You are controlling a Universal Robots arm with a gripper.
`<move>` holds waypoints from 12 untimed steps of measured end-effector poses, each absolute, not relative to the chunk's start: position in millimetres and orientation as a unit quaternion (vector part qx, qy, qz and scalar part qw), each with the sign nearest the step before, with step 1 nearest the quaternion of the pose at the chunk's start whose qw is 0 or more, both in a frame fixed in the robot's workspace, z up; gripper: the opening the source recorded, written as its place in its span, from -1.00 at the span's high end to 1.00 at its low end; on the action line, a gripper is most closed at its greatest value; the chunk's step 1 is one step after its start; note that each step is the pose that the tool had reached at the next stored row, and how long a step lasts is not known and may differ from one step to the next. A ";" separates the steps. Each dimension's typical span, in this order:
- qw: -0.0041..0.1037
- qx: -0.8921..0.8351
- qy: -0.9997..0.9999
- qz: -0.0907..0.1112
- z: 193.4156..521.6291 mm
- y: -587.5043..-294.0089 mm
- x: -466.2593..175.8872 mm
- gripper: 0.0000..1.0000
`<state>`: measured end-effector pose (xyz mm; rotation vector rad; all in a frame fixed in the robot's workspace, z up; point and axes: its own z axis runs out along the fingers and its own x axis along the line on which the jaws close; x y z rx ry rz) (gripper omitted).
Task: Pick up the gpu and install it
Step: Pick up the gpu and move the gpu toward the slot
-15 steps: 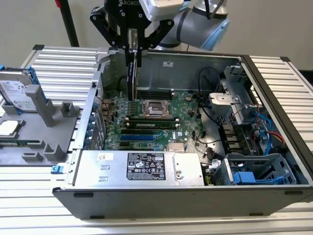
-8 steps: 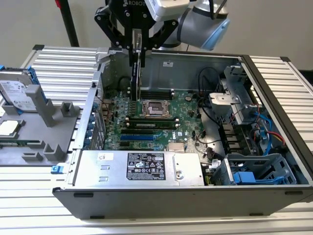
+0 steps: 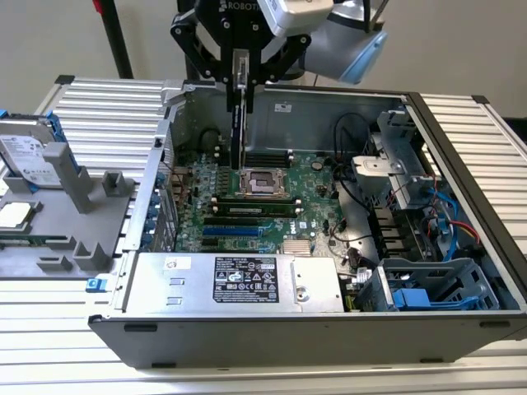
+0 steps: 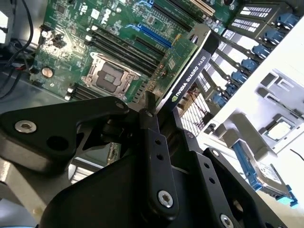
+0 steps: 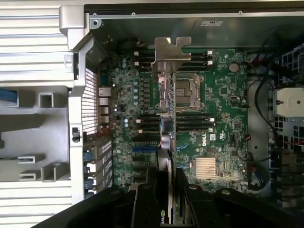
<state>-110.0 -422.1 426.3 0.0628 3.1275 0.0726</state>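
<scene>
My gripper (image 3: 240,78) is shut on the gpu (image 3: 239,132), a thin card that hangs edge-down over the green motherboard (image 3: 272,202) inside the open computer case (image 3: 461,156). The card's lower end is above the board near the CPU socket (image 3: 263,182). In the second wrist view the gpu (image 4: 190,66) shows its black shroud edge and green board between the fingers (image 4: 153,137). The first wrist view looks straight down along the gpu (image 5: 165,137), with its silver bracket (image 5: 172,50) at the far end. A blue slot (image 3: 232,232) lies nearer the power supply.
A silver power supply (image 3: 239,280) fills the case's near side. A drive cage with blue parts (image 3: 428,288) and loose cables (image 3: 449,218) sit at the exterior view's right. Outside the case, a grey fixture (image 3: 82,197) holds a hard drive (image 3: 29,156).
</scene>
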 end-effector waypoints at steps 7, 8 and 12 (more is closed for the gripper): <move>0.006 0.020 1.000 0.023 426.2 -422.1 -102.4 1.00; 0.006 0.020 1.000 0.023 426.3 -422.1 -101.3 1.00; 0.006 0.020 1.000 0.023 426.3 -422.1 -97.1 1.00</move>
